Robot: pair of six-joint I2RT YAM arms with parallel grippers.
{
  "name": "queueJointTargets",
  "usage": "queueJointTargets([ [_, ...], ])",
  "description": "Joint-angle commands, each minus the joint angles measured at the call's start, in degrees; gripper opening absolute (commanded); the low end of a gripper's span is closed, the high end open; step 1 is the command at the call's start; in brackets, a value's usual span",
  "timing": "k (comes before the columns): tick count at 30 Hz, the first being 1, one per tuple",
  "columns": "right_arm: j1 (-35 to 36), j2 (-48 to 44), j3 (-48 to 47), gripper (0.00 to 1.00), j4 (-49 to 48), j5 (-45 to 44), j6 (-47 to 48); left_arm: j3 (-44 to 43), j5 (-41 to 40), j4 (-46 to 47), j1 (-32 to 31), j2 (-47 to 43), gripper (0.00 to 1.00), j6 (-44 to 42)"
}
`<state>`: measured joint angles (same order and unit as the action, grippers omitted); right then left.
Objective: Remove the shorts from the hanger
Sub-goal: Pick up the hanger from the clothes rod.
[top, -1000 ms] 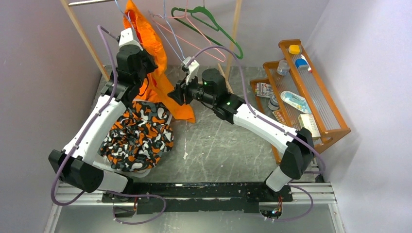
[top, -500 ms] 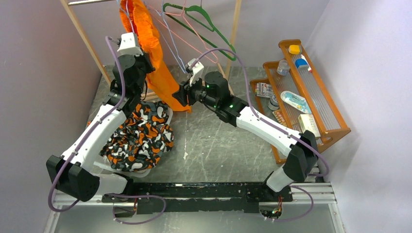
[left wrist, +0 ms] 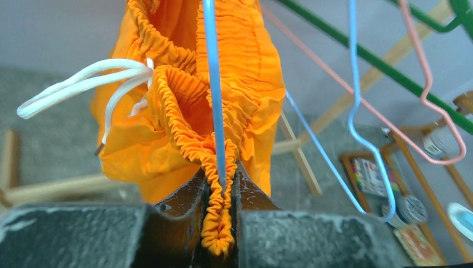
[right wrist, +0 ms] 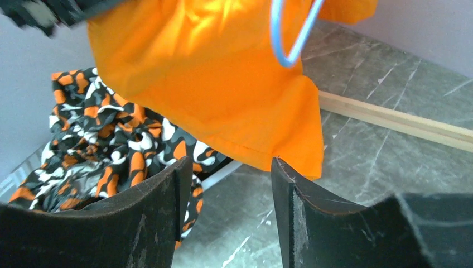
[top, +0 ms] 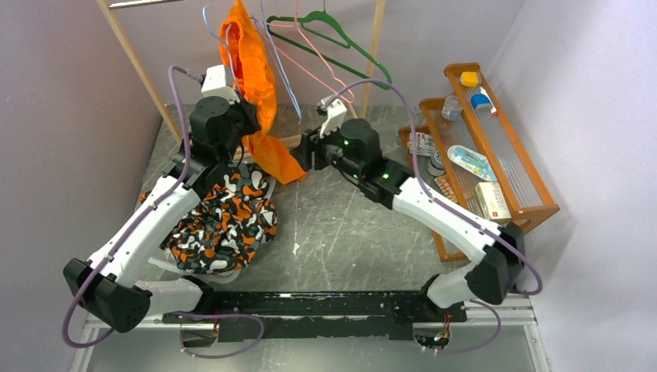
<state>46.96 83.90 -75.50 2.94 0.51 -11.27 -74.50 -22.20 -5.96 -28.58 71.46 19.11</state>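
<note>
Top external, shorts [top: 252,62] hanging, rack [top: 534,212] holding bottle [top: 452,107]

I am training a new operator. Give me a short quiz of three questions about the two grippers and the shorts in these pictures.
1. True or false: the right gripper is shut on the shorts.
2. Which part of the shorts does the left gripper pinch? A the elastic waist; B a leg hem; C the drawstring.
3. Fill in: the hanger wire crossing the waist is ___.
Key: 1 false, its jaws stand open and empty; 2 A; 3 blue.
</note>
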Motion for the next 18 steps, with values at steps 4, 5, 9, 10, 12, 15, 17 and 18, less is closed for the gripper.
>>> queueJointTargets([
  [4, -0.19, -11.59, 4.77, 0.59, 5.16, 0.15, -5.18, -2.51, 1.44, -22.17, -2.71, -2.37, 0.07, 29.78],
  [5, -0.15, -12.53, 4.91, 0.59, 6.70, -0.10, -5.55, -2.23, 2.03, -22.59, -3.57, -2.33, 0.07, 32.16],
  [9, -0.26, -15.58, 2.91, 0.60, 11.91, 0.25, -6.44, -3.04, 3.08, -23.22, -9.20, 0.40, 0.07, 37.11],
  [10, -0.22, -16.09, 2.05, 0.61, 13.71, -0.39, -7.22, -3.22, 2.22, -23.63, -11.37, 1.45, 0.07, 37.97],
  [12, -0.26, -17.08, 0.17, 0.62, 17.34, -2.39, -8.72, -2.88, -2.14, -25.09, -15.75, 2.92, 0.07, 40.94],
  [15, -0.38, -19.21, -0.95, 0.63, 21.84, -6.28, -11.53, 0.98, -7.71, -25.63, -22.67, 2.61, 0.07, 46.25],
  [17, -0.44, -20.56, -0.69, 0.65, 23.33, -7.32, -13.17, 5.13, -11.83, -24.29, -29.32, 1.31, 0.07, 49.38],
  [18, -0.44, -21.11, -0.31, 0.65, 23.51, -7.25, -13.88, 7.02, -14.46, -24.13, -32.13, 1.01, 0.07, 51.25],
])
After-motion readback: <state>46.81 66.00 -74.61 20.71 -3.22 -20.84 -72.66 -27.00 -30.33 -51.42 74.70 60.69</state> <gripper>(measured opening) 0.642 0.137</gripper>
